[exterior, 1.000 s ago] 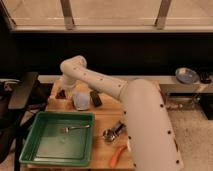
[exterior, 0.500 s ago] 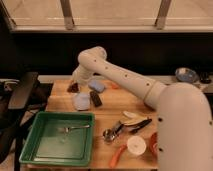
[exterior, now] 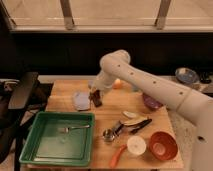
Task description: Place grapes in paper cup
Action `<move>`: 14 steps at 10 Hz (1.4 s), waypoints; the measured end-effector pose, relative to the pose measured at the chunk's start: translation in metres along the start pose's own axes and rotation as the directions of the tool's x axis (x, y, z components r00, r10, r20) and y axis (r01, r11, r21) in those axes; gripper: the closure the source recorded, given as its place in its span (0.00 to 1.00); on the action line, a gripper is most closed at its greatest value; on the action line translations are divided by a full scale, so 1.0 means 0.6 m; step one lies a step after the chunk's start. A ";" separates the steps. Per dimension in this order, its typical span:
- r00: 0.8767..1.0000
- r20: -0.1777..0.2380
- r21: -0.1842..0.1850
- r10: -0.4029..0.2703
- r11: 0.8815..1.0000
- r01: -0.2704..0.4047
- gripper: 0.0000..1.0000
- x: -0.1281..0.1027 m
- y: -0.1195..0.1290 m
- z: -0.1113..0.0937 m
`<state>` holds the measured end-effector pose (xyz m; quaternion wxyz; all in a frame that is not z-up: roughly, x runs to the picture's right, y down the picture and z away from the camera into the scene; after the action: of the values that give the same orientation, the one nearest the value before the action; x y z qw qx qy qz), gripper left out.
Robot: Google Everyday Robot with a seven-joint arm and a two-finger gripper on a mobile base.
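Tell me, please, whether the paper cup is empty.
Empty, it seems: the paper cup stands upright, showing only a pale inside. The gripper is across the table, holding the grapes.

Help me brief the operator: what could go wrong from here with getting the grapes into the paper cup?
The gripper is holding the grapes above the middle of the table, but the paper cup sits near the front edge: a long carry might shed the bunch. The cup is small and stands right beside the red bowl, so a drop could miss or tip it.
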<state>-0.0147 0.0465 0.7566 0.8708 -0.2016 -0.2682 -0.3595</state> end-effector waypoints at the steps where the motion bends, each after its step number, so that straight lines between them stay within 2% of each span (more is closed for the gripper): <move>1: 1.000 0.000 -0.034 0.026 0.999 -0.026 1.00 -0.006 0.041 -0.011; 2: 0.999 0.000 -0.042 0.033 0.999 -0.033 1.00 -0.008 0.050 -0.013; 9: 0.999 -0.005 -0.050 0.036 0.998 -0.037 1.00 -0.010 0.050 -0.014; 11: 0.997 -0.020 -0.069 0.069 0.995 -0.070 1.00 -0.015 0.088 -0.028; 14: 0.991 -0.038 -0.058 0.129 0.990 -0.131 1.00 -0.031 0.205 -0.076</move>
<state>0.0792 0.1127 0.6904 0.8903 -0.2385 -0.2287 -0.3132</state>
